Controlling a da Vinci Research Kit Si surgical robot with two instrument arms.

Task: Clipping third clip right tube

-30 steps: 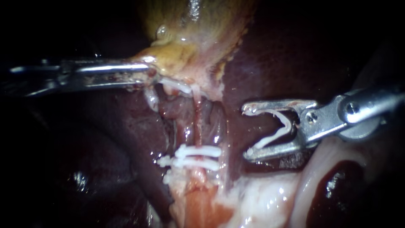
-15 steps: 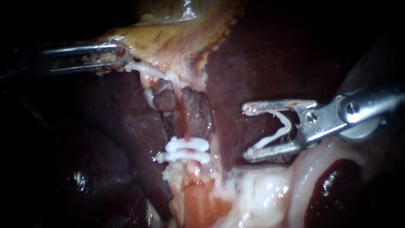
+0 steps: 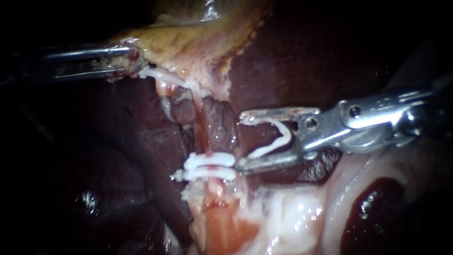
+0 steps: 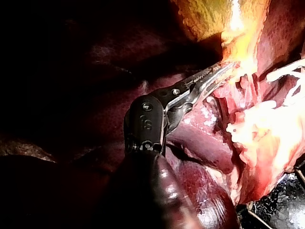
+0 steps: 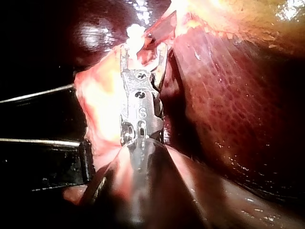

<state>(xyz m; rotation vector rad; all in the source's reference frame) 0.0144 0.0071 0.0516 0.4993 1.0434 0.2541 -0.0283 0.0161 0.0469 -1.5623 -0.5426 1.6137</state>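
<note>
clip (image 3: 286,135): white, open, V-shaped, just right of tube | tube (image 3: 204,137): pink, upright, two white clips (image 3: 211,174) across it

Dark glossy surface (image 4: 279,210) w/ liver (image 4: 205,152) edge lying directly on it; type can't tell.

Instruments: two. Left instrument (image 3: 134,63) upper left of frame, right instrument (image 3: 240,140) right of centre.
Clips: four. Upper clip (image 3: 210,160) and lower clip (image 3: 207,174) on tube, lower centre; loaded clip (image 3: 278,139) inside right jaws; one more by left instrument's tip.
Tube (image 3: 204,134): one, centre.
Gallbladder (image 3: 188,42): one, top centre.
Liver (image 3: 302,61): one.
</note>
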